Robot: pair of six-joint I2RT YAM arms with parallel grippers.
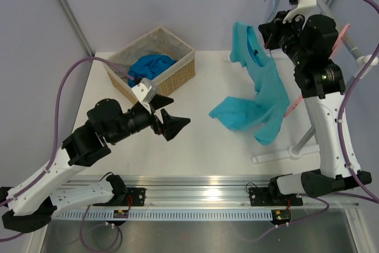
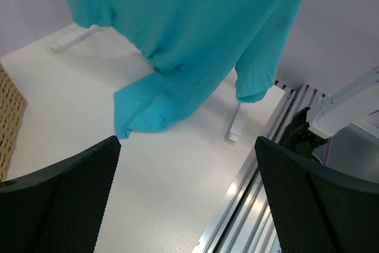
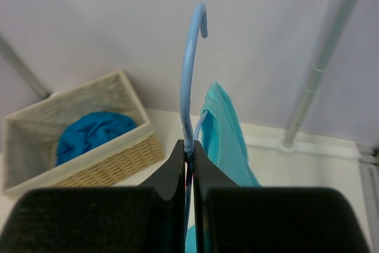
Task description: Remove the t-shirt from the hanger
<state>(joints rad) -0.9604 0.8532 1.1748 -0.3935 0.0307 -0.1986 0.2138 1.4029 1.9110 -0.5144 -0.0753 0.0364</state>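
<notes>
The teal t-shirt (image 1: pixel 260 87) hangs on the light-blue wire hanger (image 3: pixel 189 57), held up at the back right. Its lower hem lies crumpled on the white table (image 1: pixel 201 146). My right gripper (image 1: pixel 269 35) is shut on the hanger's neck just below the hook, as the right wrist view (image 3: pixel 189 146) shows. The shirt's shoulder (image 3: pixel 225 128) hangs right beside the jaws. My left gripper (image 1: pixel 170 119) is open and empty over the table's left middle, pointing at the shirt. In the left wrist view it (image 2: pixel 186 199) is well short of the shirt (image 2: pixel 189 28).
A wicker basket (image 1: pixel 177 66) with a royal-blue cloth (image 1: pixel 148 66) stands at the back left. A clothes rack with white feet (image 1: pixel 278 155) and grey poles (image 3: pixel 323 63) stands at the right. A pink hanger (image 1: pixel 340 35) hangs behind my right arm. A metal rail (image 1: pixel 195 185) runs along the near edge.
</notes>
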